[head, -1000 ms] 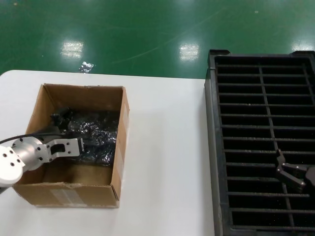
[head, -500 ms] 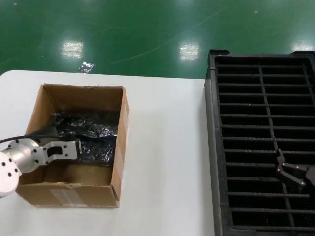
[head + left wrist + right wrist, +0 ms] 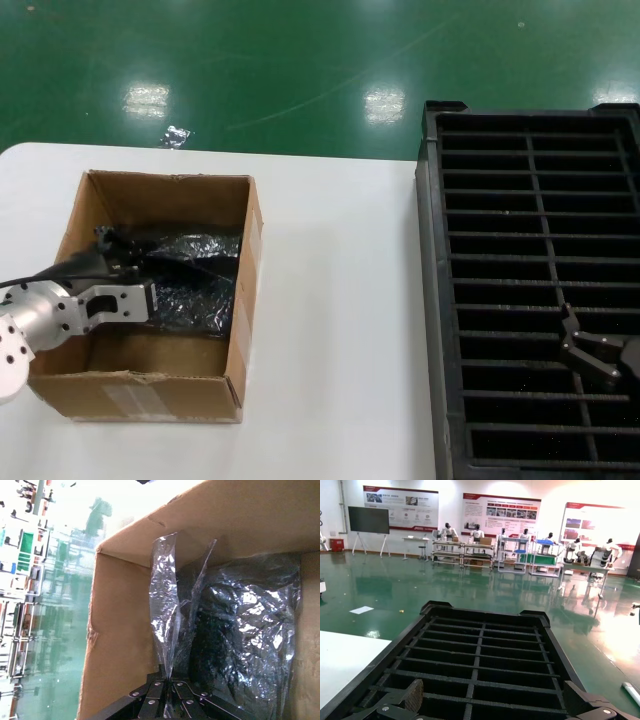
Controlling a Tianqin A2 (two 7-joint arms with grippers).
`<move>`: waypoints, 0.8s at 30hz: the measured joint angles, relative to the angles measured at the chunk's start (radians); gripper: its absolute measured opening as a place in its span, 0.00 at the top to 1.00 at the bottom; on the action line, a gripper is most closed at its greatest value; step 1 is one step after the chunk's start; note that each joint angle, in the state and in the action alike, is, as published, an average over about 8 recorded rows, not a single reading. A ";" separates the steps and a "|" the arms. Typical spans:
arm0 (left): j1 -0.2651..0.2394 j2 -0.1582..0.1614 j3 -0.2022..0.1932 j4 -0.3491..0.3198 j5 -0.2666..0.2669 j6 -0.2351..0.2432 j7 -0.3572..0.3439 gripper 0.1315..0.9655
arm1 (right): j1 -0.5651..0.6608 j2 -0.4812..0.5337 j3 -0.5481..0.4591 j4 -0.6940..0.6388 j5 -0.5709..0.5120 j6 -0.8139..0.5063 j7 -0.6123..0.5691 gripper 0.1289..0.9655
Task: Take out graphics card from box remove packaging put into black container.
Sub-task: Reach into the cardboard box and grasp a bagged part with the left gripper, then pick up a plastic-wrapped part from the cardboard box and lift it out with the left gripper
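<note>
left gripper sits low inside the box, fingers pinched together on the edge of a crinkly translucent bag; the film rises from the pinch as a thin pleated sheet. right gripper hangs over the black container, near its front rows; in the right wrist view its fingers stand well apart with nothing between them.

progress, as judged: early. the pinch on the bag is made, but the bag and whatever it holds are not yet out of the box. extraction, unwrapping and slotting are all left. every slot visible in the black container looks vacant.

materials, near to far: the box is plain brown corrugated card, matte, front wall slightly dented, tape down its middle. inside lie grey-silver anti-static bags, glossy and heavily creased, dark contents showing through. cannot tell whether the pinched bag holds the graphics card; no bare card or bracket shows. the white table is smooth and flat. the black container is rigid dull plastic with thin straight ribs forming two columns of narrow slots. beyond, a shiny green floor.
</note>
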 joint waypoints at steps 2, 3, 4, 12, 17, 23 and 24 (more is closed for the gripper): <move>0.003 -0.003 -0.003 -0.006 -0.002 -0.004 0.002 0.95 | 0.000 0.000 0.000 0.000 0.000 0.000 0.000 0.00; 0.005 -0.004 -0.005 -0.010 -0.004 -0.006 0.003 0.96 | 0.000 0.000 0.000 0.000 0.000 0.000 0.000 0.00; 0.007 -0.006 -0.007 -0.014 -0.006 -0.008 0.004 0.96 | 0.000 0.000 0.000 0.000 0.000 0.000 0.000 0.00; 0.048 -0.025 -0.047 -0.116 0.017 -0.026 -0.007 0.99 | 0.000 0.000 0.000 0.000 0.000 0.000 0.000 0.00; 0.110 -0.041 -0.116 -0.260 0.091 -0.007 -0.055 0.99 | 0.000 0.000 0.000 0.000 0.000 0.000 0.000 0.00; 0.209 -0.061 -0.224 -0.469 0.176 0.051 -0.130 0.99 | 0.000 0.000 0.000 0.000 0.000 0.000 0.000 0.00; 0.227 -0.064 -0.243 -0.504 0.187 0.061 -0.141 0.99 | 0.000 0.000 0.000 0.000 0.000 0.000 0.000 0.00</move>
